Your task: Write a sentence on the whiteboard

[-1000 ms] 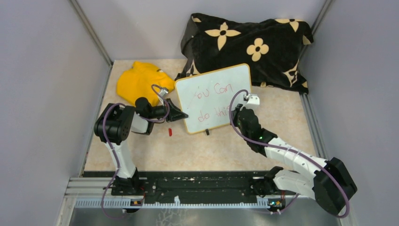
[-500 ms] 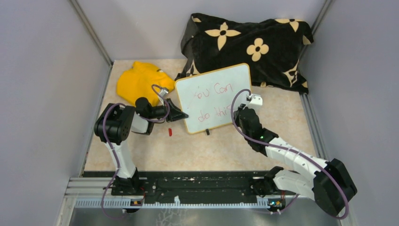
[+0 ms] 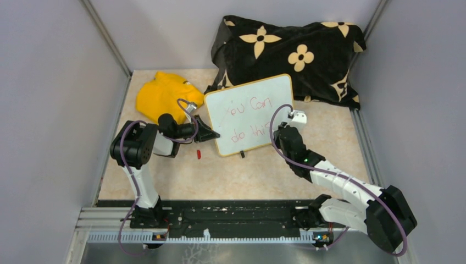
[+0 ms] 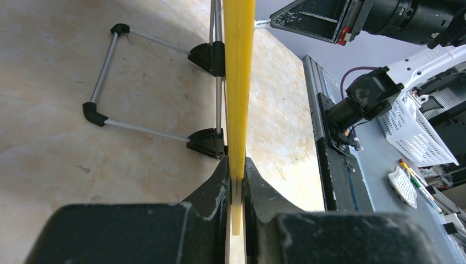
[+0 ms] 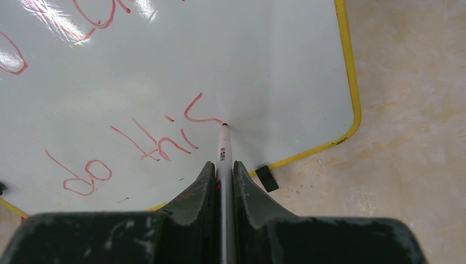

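left arm (image 3: 137,147) folded; left pincer (image 4: 236,181) clamping whiteboard (image 3: 250,113) edge | right arm (image 3: 336,179) outstretched; right pincer (image 5: 222,176) gripping marker (image 5: 223,151), tip on sentence (image 5: 159,146)

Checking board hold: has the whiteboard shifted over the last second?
No. The whiteboard sits the same against the black flowered cushion behind it; left hand stays shut on its edge.

The whiteboard (image 3: 250,114) stands mid-tabletop (image 3: 236,176), nearer the far edge. Behind it a bundled blanket (image 3: 291,49) lies along the far edge. A crumpled cloth (image 3: 162,94) sits to its left, toward the far-left corner. A marker cap (image 3: 199,154) lies just before its near-left corner.
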